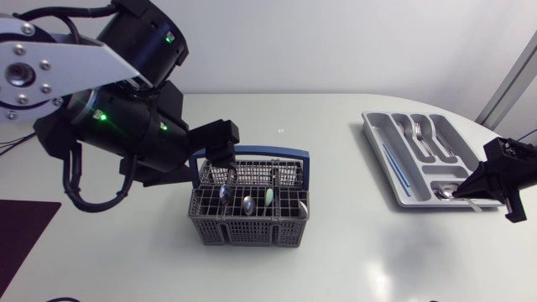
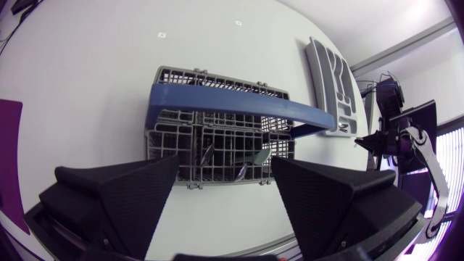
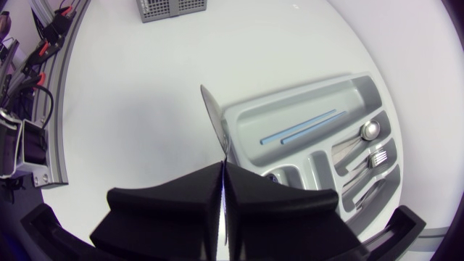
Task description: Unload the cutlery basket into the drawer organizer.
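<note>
The grey cutlery basket (image 1: 249, 220) with a blue handle (image 1: 252, 153) stands mid-table. In it are two spoons (image 1: 249, 204) and a green-handled piece (image 1: 269, 197). My left gripper (image 1: 223, 161) hangs open just above the basket's back row; in the left wrist view the basket (image 2: 217, 141) lies ahead, between the spread fingers (image 2: 123, 188) of that gripper (image 2: 225, 170). My right gripper (image 1: 470, 193) is shut on a knife (image 3: 215, 119) at the near corner of the grey drawer organizer (image 1: 379, 143). The blade points ahead of the right gripper (image 3: 221, 165), over the organizer's rim (image 3: 290, 105).
The organizer holds forks (image 3: 373, 158), a spoon (image 3: 370, 130) and two thin blue sticks (image 3: 304, 128). A dark mat (image 1: 21, 239) lies at the table's left edge. Bare white table separates the basket from the organizer.
</note>
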Controlling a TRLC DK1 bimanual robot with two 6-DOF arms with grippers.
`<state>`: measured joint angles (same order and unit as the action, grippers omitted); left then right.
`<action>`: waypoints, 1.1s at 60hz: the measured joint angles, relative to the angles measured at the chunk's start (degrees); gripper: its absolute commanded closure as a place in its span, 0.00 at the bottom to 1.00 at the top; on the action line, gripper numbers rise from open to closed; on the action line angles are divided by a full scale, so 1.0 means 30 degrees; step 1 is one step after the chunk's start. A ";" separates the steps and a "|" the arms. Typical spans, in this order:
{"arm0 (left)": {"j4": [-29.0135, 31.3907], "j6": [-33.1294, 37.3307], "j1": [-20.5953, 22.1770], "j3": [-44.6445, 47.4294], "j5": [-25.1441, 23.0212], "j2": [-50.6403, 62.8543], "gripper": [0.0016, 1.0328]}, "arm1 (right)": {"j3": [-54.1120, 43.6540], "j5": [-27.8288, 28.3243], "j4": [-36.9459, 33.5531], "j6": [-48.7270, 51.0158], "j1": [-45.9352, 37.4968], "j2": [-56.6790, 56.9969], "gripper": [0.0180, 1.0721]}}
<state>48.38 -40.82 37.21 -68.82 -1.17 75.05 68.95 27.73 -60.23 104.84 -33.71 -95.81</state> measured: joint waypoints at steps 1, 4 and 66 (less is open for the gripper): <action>-0.0058 0.0219 0.0000 0.0000 -0.0007 0.0000 0.13 | 0.0160 -0.0058 0.0000 0.0095 -0.0073 -0.0109 0.95; -0.0138 0.0867 0.0000 0.0000 -0.0007 0.0000 0.13 | 0.0692 -0.0350 -0.0007 0.0364 -0.0270 -0.0627 0.95; -0.0262 0.7249 0.1537 0.0255 -0.0080 0.0364 0.06 | 0.2834 -0.5705 0.7038 0.3075 -0.0379 -0.5107 0.86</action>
<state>47.59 -19.07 41.82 -68.05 -1.41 76.14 77.45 10.61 -39.11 114.06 -34.85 -111.13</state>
